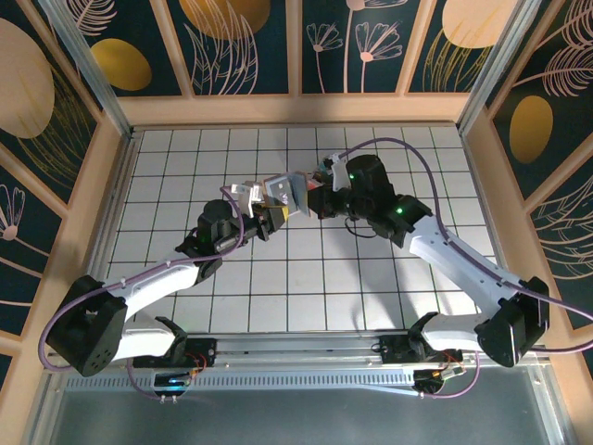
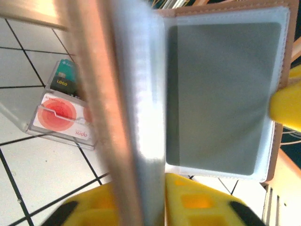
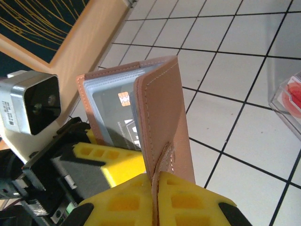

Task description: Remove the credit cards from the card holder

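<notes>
The card holder, tan leather with clear sleeves inside, hangs half open above the middle of the table, held from both sides. My right gripper is shut on the small leather tab of the card holder. A grey card with a chip sits in a sleeve facing the right arm. My left gripper is shut on the lower edge of one leaf of the card holder, a yellow finger on each side. The other leaf's sleeve shows a blue-grey face.
A clear plastic box with red and teal contents lies on the white tiled table beyond the holder; a corner of the box also shows at the right. Wooden walls enclose the table on three sides.
</notes>
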